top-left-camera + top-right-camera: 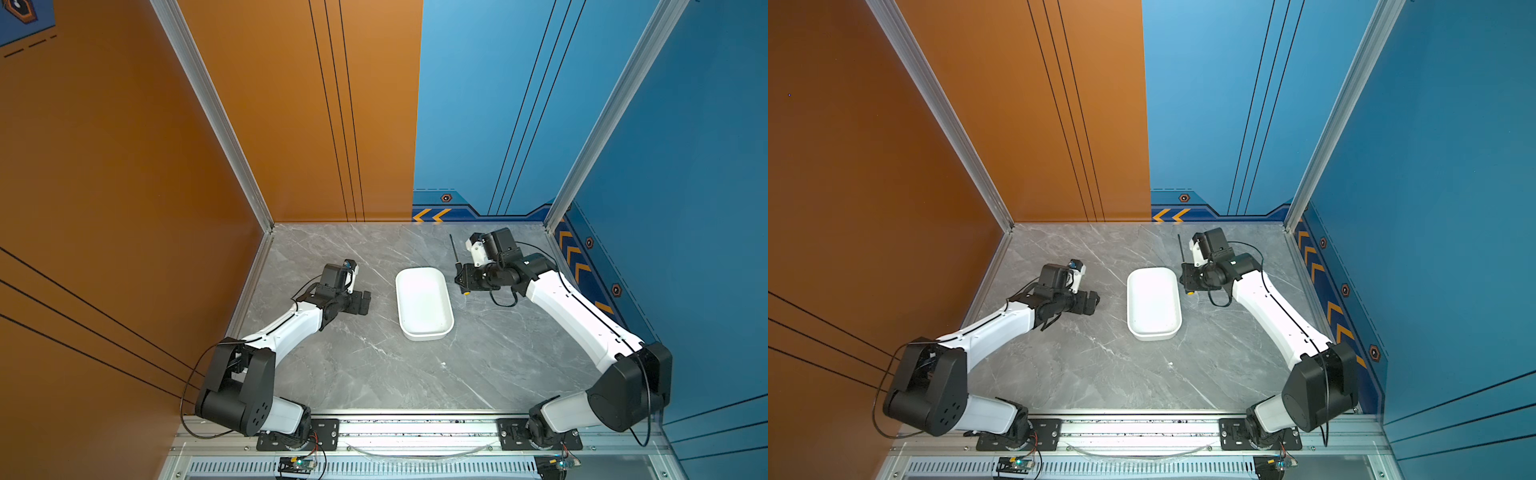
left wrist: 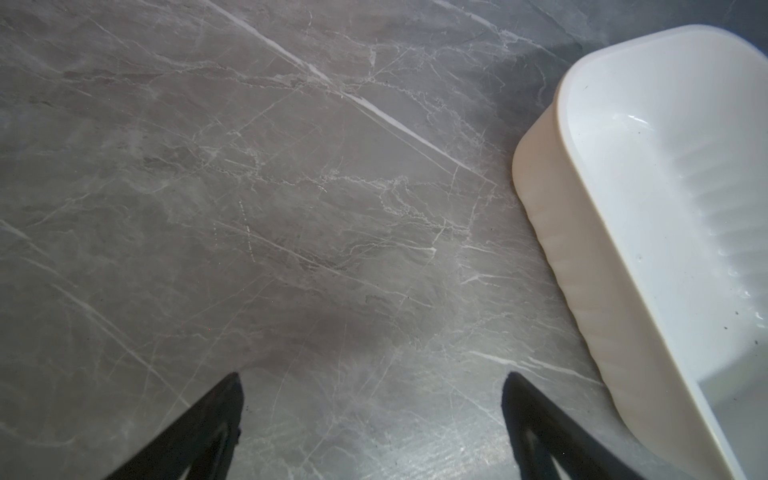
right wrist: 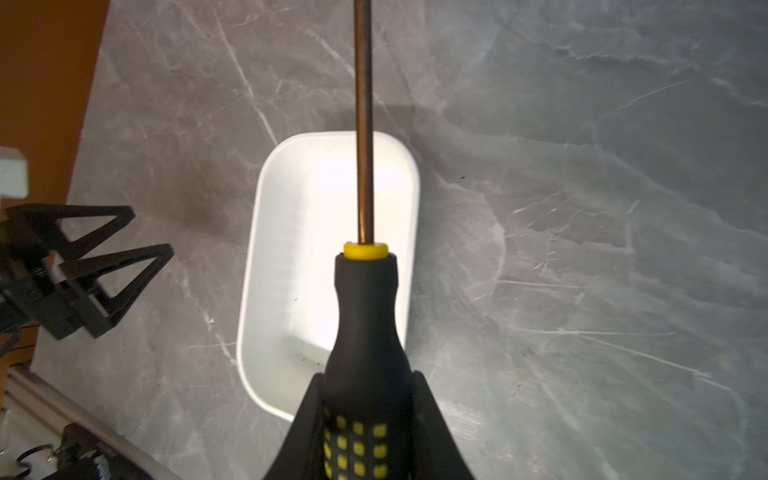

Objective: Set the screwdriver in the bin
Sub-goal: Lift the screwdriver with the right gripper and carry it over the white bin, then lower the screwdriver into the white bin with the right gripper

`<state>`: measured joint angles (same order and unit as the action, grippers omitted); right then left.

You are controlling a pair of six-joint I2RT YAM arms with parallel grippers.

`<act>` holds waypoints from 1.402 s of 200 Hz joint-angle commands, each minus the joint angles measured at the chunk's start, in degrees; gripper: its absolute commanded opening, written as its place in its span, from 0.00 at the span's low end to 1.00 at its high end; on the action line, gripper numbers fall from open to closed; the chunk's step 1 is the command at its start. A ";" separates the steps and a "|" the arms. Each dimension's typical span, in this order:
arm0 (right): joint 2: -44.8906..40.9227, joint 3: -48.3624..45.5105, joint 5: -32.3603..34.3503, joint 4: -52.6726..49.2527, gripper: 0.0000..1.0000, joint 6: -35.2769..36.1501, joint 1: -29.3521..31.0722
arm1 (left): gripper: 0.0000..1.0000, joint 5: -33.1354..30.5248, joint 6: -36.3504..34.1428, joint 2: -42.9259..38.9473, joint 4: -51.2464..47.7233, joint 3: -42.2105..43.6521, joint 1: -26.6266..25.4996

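Pointing rearward, shaft leading: screwdriver [image 1: 454,253]

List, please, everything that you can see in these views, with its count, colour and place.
screwdriver: one, black handle with yellow marks, thin dark shaft; gripped by its handle, just right of the bin's far end in both top views, shaft pointing toward the back wall; not in the bin.
bin: one, white; mid-table between the arms, nothing in it.
table: one, grey marbled; floor of the cell.
walls: orange at left and back left, blue at back right and right.
left gripper: one, black; open, holding nothing, over bare table left of the bin.
right gripper: one, black; shut on the screwdriver's handle.
arms: two, white and black; left, right, mounted at the near edge.
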<state>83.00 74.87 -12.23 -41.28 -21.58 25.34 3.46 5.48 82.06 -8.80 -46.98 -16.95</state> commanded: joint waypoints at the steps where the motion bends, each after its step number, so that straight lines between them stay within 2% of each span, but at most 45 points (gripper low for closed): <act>1: -1.05 -3.68 1.31 1.79 0.00 -9.52 3.82 | 0.98 -0.03 0.15 -0.97 -0.63 -0.53 -0.23; 79: 4.89 -7.13 5.58 7.79 0.00 -22.03 12.66 | 0.98 1.35 -0.20 0.18 0.62 -0.72 -0.26; 128: 9.28 -5.74 7.53 7.61 0.00 -21.83 13.33 | 0.98 2.52 0.00 -0.71 0.79 -0.56 -0.21; 167: 11.98 -5.09 5.95 7.55 0.00 -20.88 13.33 | 0.98 2.35 0.24 -0.76 1.15 -0.12 -0.20; 280: 19.00 -1.53 6.93 7.70 0.00 -19.81 13.94 | 0.98 2.31 -0.06 -0.02 1.41 0.05 -0.19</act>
<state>100.84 71.07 -7.03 -33.93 -42.00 38.70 4.78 5.48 82.08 -7.90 -46.96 -16.95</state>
